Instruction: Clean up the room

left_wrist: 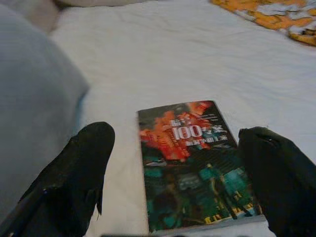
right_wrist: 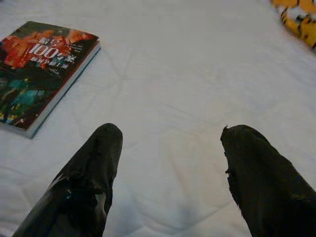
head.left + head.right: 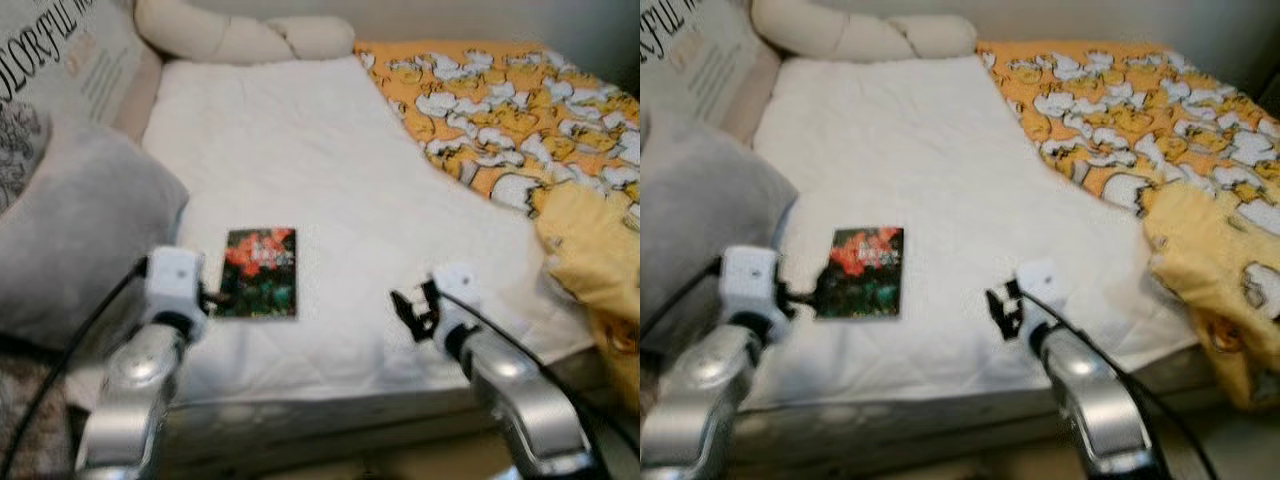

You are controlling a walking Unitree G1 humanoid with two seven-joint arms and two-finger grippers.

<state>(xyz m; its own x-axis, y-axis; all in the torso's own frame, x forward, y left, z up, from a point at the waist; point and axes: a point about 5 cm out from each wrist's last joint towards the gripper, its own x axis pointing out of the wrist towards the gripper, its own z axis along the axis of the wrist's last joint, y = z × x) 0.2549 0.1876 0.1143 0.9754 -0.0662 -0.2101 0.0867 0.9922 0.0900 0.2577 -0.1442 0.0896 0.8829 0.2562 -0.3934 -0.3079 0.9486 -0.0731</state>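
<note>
White quilted bed cover [image 3: 300,170] spans the middle. Grey pillow [image 3: 70,230] at near left, printed cushion with black lettering [image 3: 60,60] behind it at far left. Cream knotted pillow [image 3: 240,35] along the far edge. Orange-and-white patterned blanket [image 3: 500,110] bunched at right.

The book [image 1: 195,165] lying on the white bed has a big "100" in white on its cover, with some characters around it that I can't read. The pillow [image 3: 65,55] at the head of the bed, on the left, has dark lettering that looks like "OLORFUL", cut off at the edge, and the smaller lines under it are too blurry to read.
</note>
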